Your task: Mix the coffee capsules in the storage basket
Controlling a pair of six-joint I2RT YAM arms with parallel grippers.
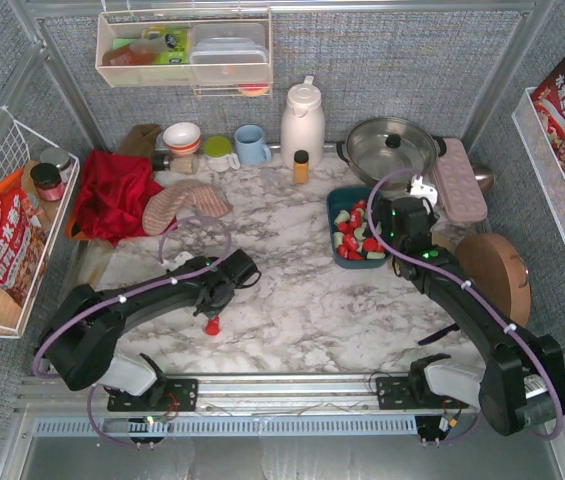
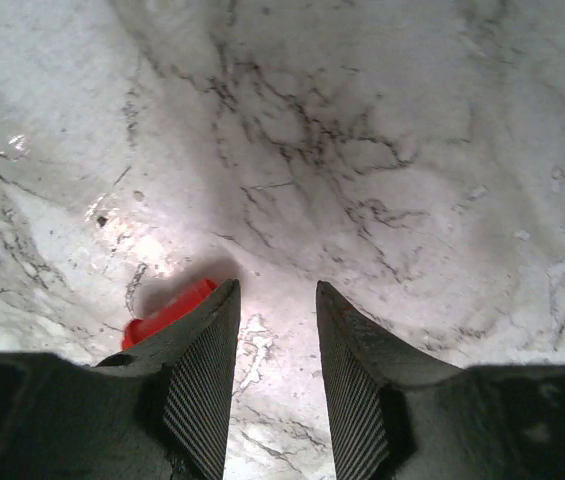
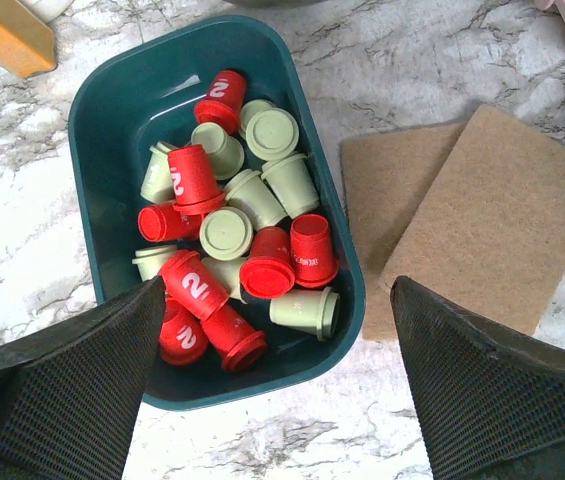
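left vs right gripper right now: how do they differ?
Gap: the left gripper has its jaws fairly narrow; the right gripper has them wide.
Below: the left gripper is over the bare marble table, with one red capsule lying just outside one finger; the right gripper hangs over the storage basket of red and green coffee capsules.
Shared: both are open and hold nothing.

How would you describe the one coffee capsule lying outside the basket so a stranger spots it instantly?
On the marble table, find the left gripper, low over the front-left area. Just beside it, on bare marble, lies a single red capsule. It is the only one outside the teal storage basket, where all the other capsules, red and pale green, are piled.
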